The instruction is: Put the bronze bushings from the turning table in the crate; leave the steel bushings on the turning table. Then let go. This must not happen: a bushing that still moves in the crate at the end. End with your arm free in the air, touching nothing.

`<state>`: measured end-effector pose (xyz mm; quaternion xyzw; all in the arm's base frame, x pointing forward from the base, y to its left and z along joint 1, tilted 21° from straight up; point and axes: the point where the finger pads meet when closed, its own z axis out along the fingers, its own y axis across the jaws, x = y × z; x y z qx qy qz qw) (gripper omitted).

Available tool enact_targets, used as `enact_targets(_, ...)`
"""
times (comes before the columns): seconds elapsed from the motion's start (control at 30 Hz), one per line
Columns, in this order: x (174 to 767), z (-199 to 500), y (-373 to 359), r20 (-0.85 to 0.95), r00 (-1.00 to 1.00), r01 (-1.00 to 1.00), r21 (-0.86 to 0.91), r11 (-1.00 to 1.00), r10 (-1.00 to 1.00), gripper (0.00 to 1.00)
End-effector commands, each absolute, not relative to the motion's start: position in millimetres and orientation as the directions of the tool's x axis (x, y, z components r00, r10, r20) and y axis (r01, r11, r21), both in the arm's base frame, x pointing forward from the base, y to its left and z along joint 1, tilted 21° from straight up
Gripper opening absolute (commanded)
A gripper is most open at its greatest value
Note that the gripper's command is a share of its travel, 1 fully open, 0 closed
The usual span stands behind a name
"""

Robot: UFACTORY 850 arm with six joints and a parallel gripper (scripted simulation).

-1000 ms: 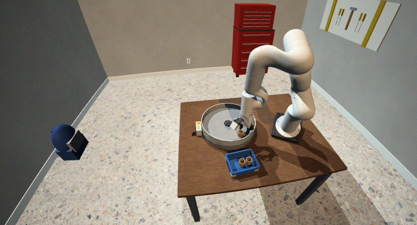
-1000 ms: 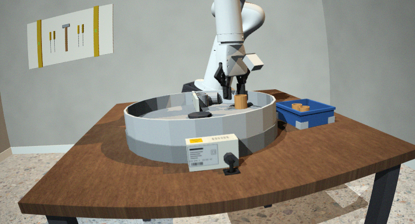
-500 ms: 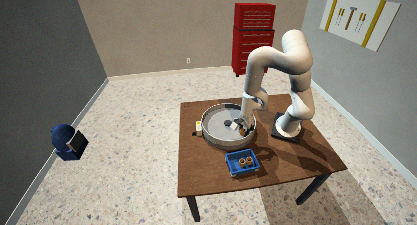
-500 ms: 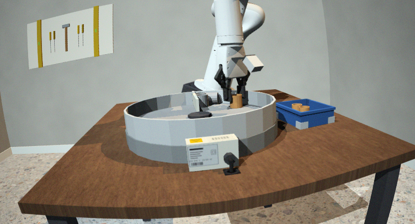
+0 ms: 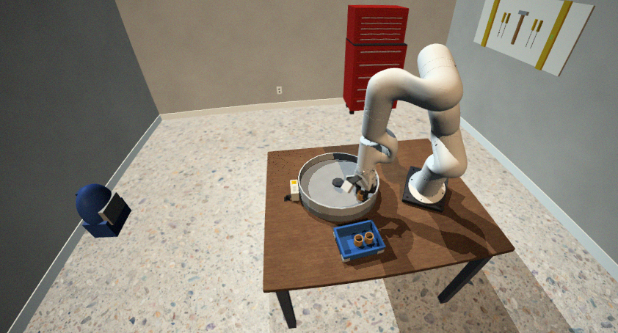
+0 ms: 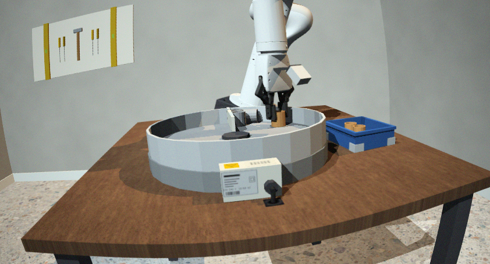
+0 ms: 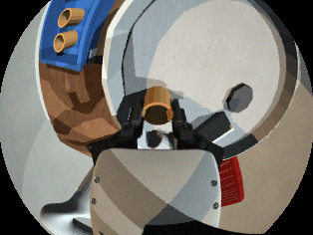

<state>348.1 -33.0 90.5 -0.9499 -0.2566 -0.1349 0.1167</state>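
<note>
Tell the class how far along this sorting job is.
Done: two bronze bushings stand in the blue crate.

In hand: the gripper grips a third bronze bushing within the turntable's wall.

Left: crate it, release, withdraw the arm.
</note>
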Motion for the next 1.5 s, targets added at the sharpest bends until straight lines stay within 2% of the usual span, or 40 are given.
enact_targets(0.0,348.5,90.7,-33.2,0.317,0.832,0.519,-0.152,-0.841,0.456,0.00)
enact_targets(0.83,348.0,93.3,-33.9,0.317,0.832,0.519,-0.152,-0.841,0.456,0.00)
enact_targets(1.47,335.3,153.8,-52.7,0.317,0.832,0.519,-0.152,-0.841,0.456,0.00)
